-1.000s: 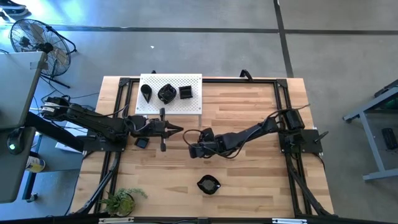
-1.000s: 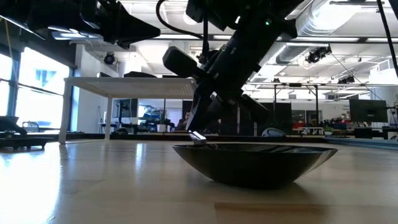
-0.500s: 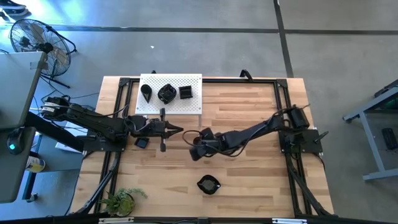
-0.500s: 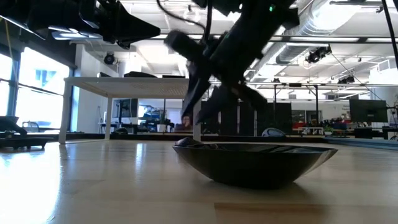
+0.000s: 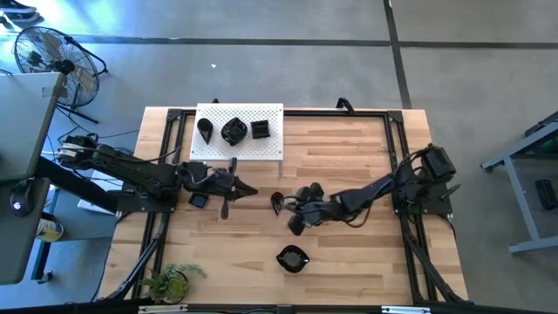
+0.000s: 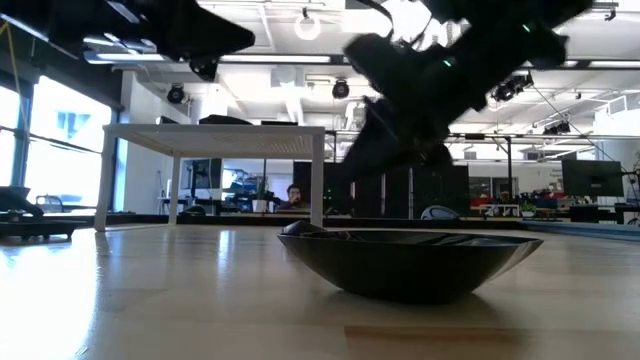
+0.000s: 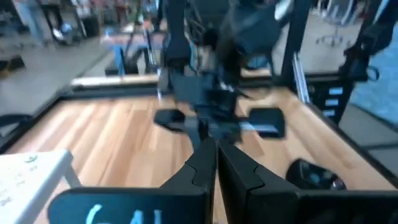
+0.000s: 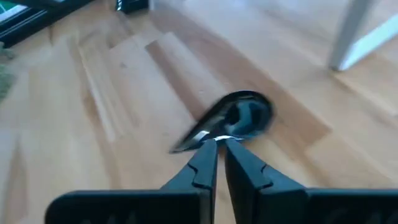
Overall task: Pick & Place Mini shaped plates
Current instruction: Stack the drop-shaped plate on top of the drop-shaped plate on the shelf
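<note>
A small glossy black teardrop plate [image 8: 239, 115] [image 5: 277, 202] is at the table's middle, and my right gripper [image 8: 221, 144] [image 5: 286, 209] is shut above it, holding nothing. My left gripper [image 5: 251, 189] [image 7: 216, 149] hovers shut and level just to the plate's left, touching nothing. Another black plate [image 5: 292, 258] [image 6: 410, 262] rests on its underside on the wood near the front edge. Three more black plates [image 5: 234, 131] sit on the white perforated board [image 5: 270, 144] at the far left. My right gripper's two fingertips are clear of the teardrop plate. The fingers slant down from the table's right. The plate lies flat on the wood.
Black frame rails [image 5: 388, 131] run along the table's edges. A small potted plant [image 5: 170, 281] stands at the near left corner. A small dark block [image 5: 199, 200] lies under my left arm. Bare wood spreads over the table's right half.
My right gripper has rolled its wrist and drawn back toward the table's right edge. My left gripper has rolled slightly in place.
</note>
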Controlling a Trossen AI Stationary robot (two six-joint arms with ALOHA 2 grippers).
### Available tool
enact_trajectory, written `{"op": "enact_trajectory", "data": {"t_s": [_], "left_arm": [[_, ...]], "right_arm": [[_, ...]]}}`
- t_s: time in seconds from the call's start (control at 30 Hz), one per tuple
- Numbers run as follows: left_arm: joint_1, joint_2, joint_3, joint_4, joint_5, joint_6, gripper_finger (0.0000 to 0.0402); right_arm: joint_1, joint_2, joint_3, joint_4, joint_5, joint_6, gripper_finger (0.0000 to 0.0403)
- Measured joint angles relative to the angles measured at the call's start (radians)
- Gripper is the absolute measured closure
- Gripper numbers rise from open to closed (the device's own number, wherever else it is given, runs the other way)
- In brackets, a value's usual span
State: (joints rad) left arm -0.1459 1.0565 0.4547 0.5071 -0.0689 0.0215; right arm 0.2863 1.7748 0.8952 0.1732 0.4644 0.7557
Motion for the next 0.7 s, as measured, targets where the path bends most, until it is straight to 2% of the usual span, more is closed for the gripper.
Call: {"op": "enact_trajectory", "data": {"t_s": [0.07,0.23,0.37,0.47,0.7], "left_arm": [[-0.015,0.0,0.04,-0.103,-0.019,0.001,0.039],[-0.098,0.035,0.179,-0.379,-0.161,-0.045,0.0389],[-0.154,0.115,0.265,-0.502,-0.227,-0.196,0.0389],[-0.183,0.185,0.32,-0.582,-0.279,-0.323,0.0389],[-0.195,0.322,0.425,-0.718,-0.31,-0.685,0.0372]], "right_arm": [[0.0,-0.039,-0.064,0.04,0.034,-0.025,0.0385],[0.0,-0.19,-0.234,0.093,0.154,-0.094,0.04],[0.0,-0.33,-0.385,0.16,0.29,-0.102,0.0397],[-0.001,-0.42,-0.493,0.244,0.352,-0.121,0.0402],[0.002,-0.557,-0.686,0.421,0.382,-0.133,0.0402]]}}
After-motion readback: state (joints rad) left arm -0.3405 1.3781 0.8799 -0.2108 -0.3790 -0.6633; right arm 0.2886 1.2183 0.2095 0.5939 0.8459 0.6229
